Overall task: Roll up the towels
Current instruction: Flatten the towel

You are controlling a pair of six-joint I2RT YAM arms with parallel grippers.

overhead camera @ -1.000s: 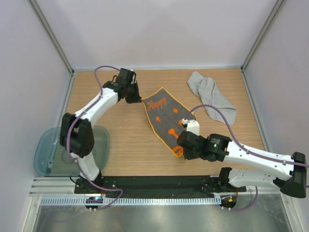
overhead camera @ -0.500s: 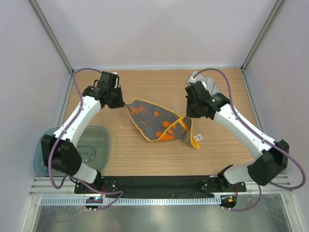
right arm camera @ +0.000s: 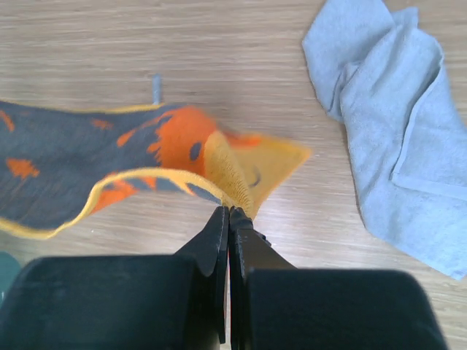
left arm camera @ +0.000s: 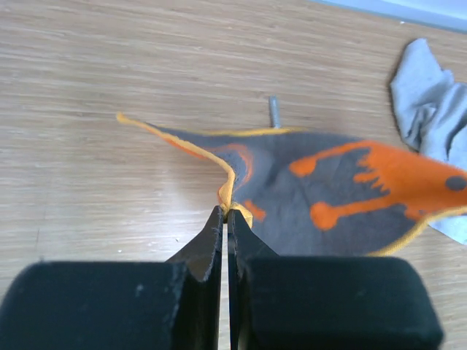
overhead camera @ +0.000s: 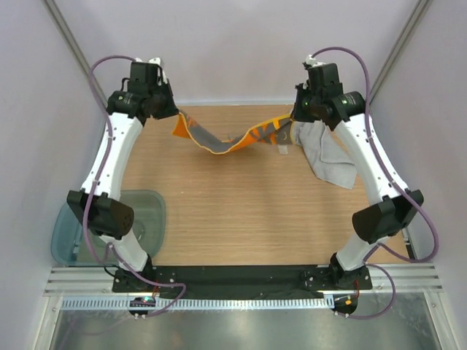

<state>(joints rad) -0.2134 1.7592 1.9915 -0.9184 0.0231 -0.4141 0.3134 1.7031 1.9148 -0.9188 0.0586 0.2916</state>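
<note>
Orange towel (overhead camera: pixel 228 140): dark grey face, orange print and hem, strung as sagging band between both grippers, at 12 o'clock of table (overhead camera: pixel 233 219) in top view. Left gripper (overhead camera: pixel 172 117) pinches its 9 o'clock corner, jaws pressed together on hem. Right gripper (overhead camera: pixel 296 121) pinches 3 o'clock corner likewise. Grey towel (overhead camera: pixel 330 157) crumpled on wood at 2 o'clock. Teal tub (overhead camera: pixel 69 233) at 8 o'clock, well apart.

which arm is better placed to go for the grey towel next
Right. The right pincer hangs just beside the crumpled grey towel; the left pincer is far off on the other side. Both are shut on the orange-patterned towel stretched between them, so it would have to go down first.
</note>
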